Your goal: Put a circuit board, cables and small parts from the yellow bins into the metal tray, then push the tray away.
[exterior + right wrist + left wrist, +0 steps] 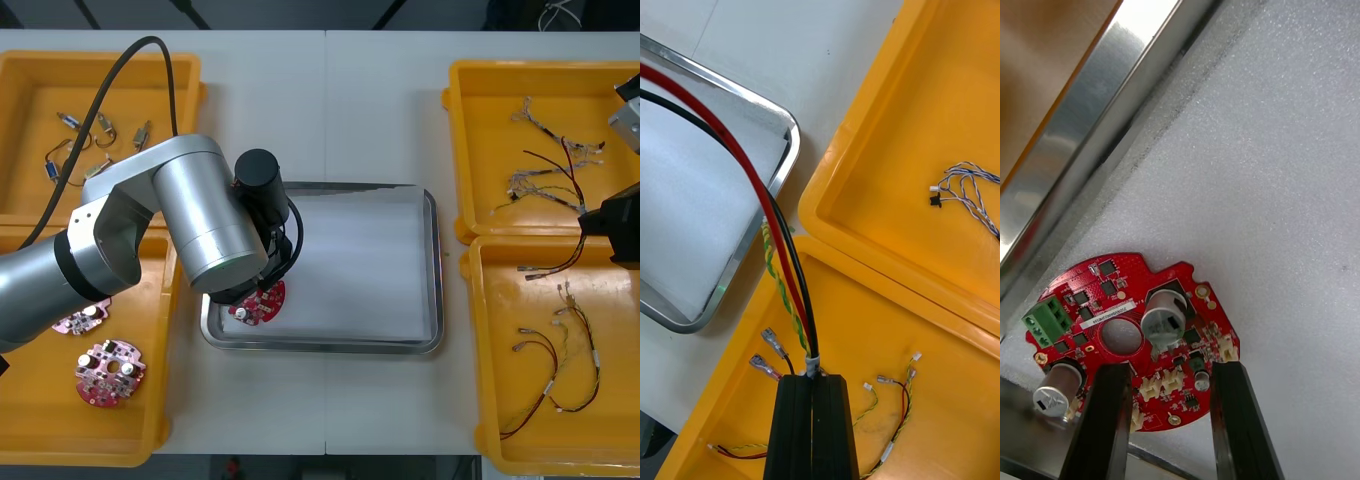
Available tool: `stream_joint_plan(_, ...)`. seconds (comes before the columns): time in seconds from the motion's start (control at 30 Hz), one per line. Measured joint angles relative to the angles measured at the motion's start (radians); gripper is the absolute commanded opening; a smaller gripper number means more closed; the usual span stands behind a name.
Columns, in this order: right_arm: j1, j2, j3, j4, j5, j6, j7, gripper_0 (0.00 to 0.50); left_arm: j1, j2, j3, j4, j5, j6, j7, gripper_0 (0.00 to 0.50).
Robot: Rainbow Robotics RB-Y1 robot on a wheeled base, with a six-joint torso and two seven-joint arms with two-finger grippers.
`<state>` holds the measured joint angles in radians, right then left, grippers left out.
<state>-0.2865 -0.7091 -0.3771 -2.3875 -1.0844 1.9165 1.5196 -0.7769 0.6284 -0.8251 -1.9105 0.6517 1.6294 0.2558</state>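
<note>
Your counter [330,100] lies bare between the yellow bins [455,150] and the metal tray [432,260]. The tray's white floor is open except for one circuit board [1127,315] in its near left corner. The left claw [1172,371] is over it, grip impossible to tell. The right claw [812,379], above the right bins' shared wall, pinches a cable bundle [776,247].

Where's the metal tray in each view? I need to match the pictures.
Front view: metal tray mid-table, left gripper over its near-left corner.
Right wrist view: rounded corner beside the yellow bins, behind the right gripper's cable.
Left wrist view: under the circuit board.
Shared: shiny rim.
</note>
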Motion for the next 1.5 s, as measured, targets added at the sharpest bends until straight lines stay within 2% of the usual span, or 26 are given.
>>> stream_joint_plan(0.1,0.0,0.0,0.003,0.0,0.0,0.0,0.0,0.0,-0.002,0.0,0.0,0.0,0.0,-0.004,0.0,0.366)
stream_joint_plan(0.2,0.0,0.0,0.006,0.0,0.0,0.0,0.0,0.0,-0.008,0.0,0.0,0.0,0.004,-0.004,0.0,0.437)
stream_joint_plan(0.3,0.0,0.0,0.006,0.0,0.0,0.0,0.0,0.0,-0.032,0.001,0.005,-0.005,0.048,0.011,0.0,0.459)
stream_joint_plan(0.47,0.0,0.0,0.006,0.0,0.001,0.0,0.0,0.0,-0.092,0.03,0.074,-0.044,0.212,0.097,-0.012,0.5)
stream_joint_plan(0.57,0.0,0.0,0.006,0.0,0.001,0.0,0.0,0.0,-0.131,0.067,0.152,-0.063,0.33,0.155,-0.061,0.5)
stream_joint_plan(0.87,-0.001,0.0,0.006,-0.001,0.001,0.0,0.0,0.0,-0.198,0.213,0.376,-0.051,0.575,0.239,-0.432,0.5)
stream_joint_plan(1.0,-0.001,0.001,0.007,-0.001,0.005,0.0,0.0,0.0,-0.2,0.291,0.45,-0.009,0.661,0.243,-0.525,0.5)
stream_joint_plan(1.1,-0.001,0.001,0.014,-0.012,0.017,0.0,0.0,0.0,-0.2,0.353,0.475,0.041,0.696,0.243,-0.531,0.5)
stream_joint_plan(1.27,-0.017,0.001,0.099,-0.071,0.067,0.0,0.0,0.0,-0.2,0.422,0.49,0.145,0.7,0.243,-0.596,0.5)
stream_joint_plan(1.37,-0.046,0.001,0.184,-0.094,0.08,0.0,0.0,0.0,-0.2,0.44,0.5,0.224,0.687,0.243,-0.767,0.5)
stream_joint_plan(1.5,-0.092,0.001,0.297,-0.108,0.094,0.0,0.0,0.0,-0.2,0.456,0.506,0.319,0.636,0.234,-1.049,0.5)
